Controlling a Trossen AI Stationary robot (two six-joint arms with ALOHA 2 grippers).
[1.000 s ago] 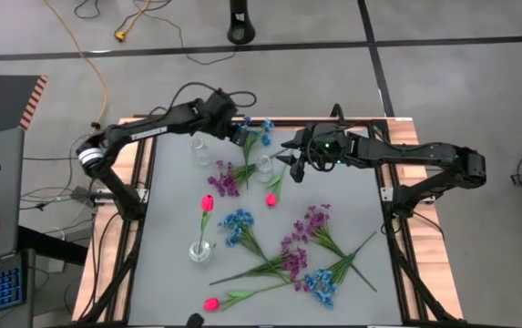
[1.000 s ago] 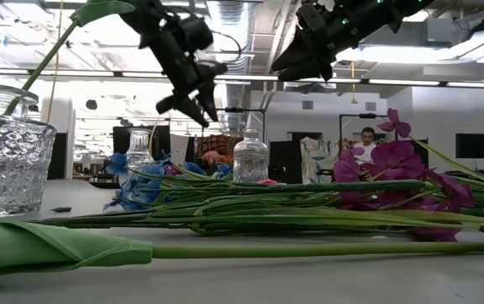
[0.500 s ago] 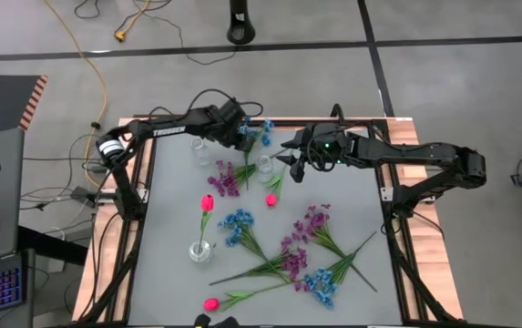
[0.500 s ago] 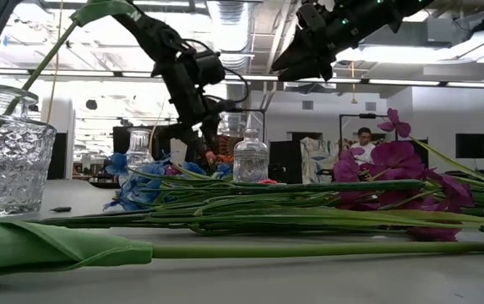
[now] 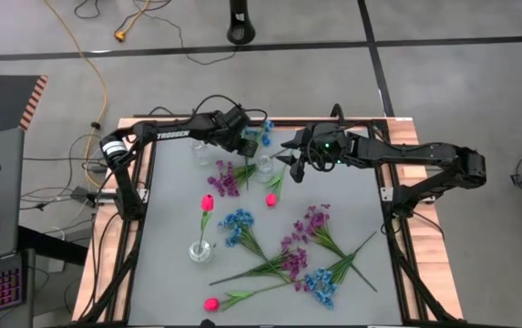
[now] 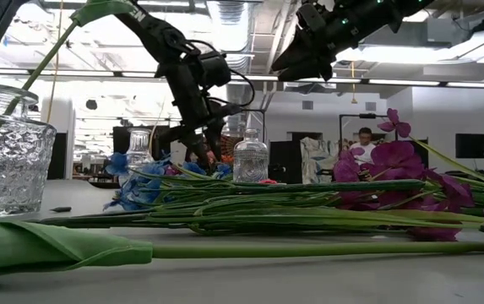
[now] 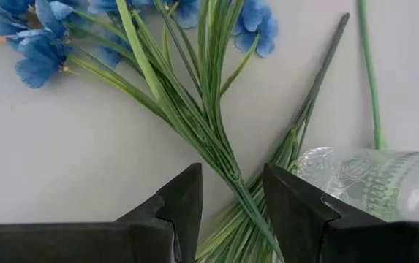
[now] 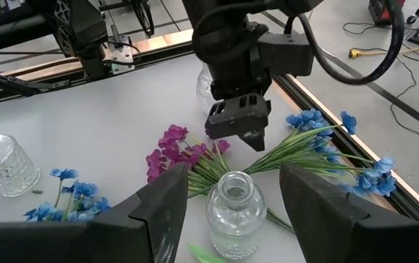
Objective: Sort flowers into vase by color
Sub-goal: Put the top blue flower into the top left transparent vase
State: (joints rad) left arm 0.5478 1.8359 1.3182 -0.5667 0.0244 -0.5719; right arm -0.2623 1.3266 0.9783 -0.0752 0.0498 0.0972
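Note:
A blue flower (image 5: 259, 132) lies by the table's far edge, with its green stalk (image 7: 220, 150) flat on the table. My left gripper (image 5: 247, 144) is low over it and open. Its fingers (image 7: 183, 201) stand on either side of the stalk without touching it, as the left wrist view also shows. My right gripper (image 5: 290, 162) is open and empty, held above a small glass bottle vase (image 8: 232, 208). A purple flower (image 5: 227, 178) lies beside that vase. A pink tulip (image 5: 207, 202) stands in another glass vase (image 5: 200, 250).
A third glass vase (image 5: 200, 150) stands at the far left, close to my left arm. Blue (image 5: 238, 223), purple (image 5: 313, 219) and pink (image 5: 211, 304) flowers lie over the table's middle and near part. The table's wooden rim (image 5: 142, 182) runs along the left. A person (image 6: 364, 143) sits far behind.
My left gripper has gone down, from high above the table to just over the blue flower's stalk by the far edge. My right arm has kept still.

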